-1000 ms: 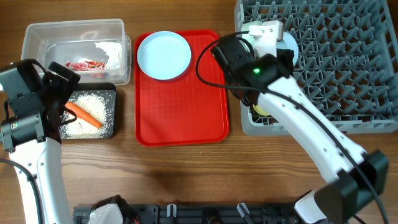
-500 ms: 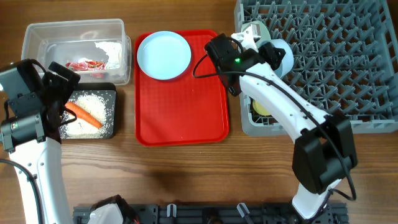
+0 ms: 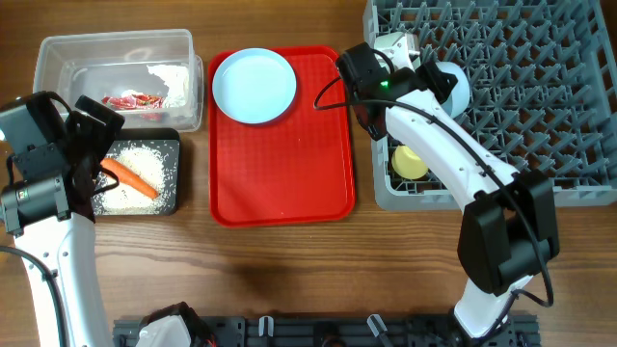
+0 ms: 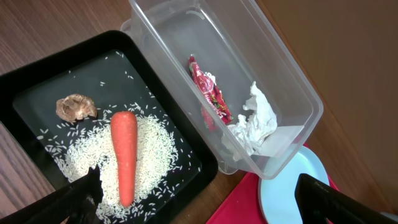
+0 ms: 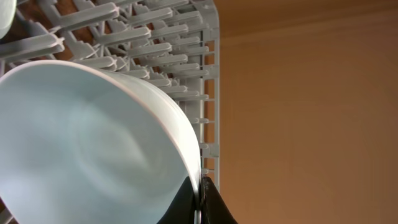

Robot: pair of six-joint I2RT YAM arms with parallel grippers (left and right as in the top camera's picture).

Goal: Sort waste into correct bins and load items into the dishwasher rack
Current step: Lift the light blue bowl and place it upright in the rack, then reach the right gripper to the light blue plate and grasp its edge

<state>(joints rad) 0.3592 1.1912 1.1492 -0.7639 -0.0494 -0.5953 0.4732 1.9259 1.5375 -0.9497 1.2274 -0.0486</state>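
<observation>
My right gripper [image 3: 431, 85] is shut on the rim of a pale-blue bowl [image 3: 453, 90] and holds it tilted over the left part of the grey dishwasher rack [image 3: 540, 106]. The right wrist view shows the fingers [image 5: 200, 193] pinching the bowl [image 5: 93, 137]. A yellow cup [image 3: 410, 162] sits in the rack. The pale-blue plate [image 3: 254, 85] lies on the red tray. My left gripper [image 4: 199, 196] is open above the black tray [image 4: 37, 81], which holds the carrot [image 4: 124, 155], rice [image 4: 155, 149] and a brown scrap [image 4: 76, 107]. The red-and-white wrapper [image 4: 209, 93] lies in the clear tub [image 4: 292, 93].
The flat red serving tray [image 3: 289, 164] lies in the middle, between the bins and the rack. A crumpled white tissue [image 4: 258, 118] lies in the tub beside the wrapper. Bare wood table runs along the front [image 3: 289, 270].
The right arm swung round and carried the bowl a little right and further over the rack. The yellow cup now shows below it. The left arm has not moved.
</observation>
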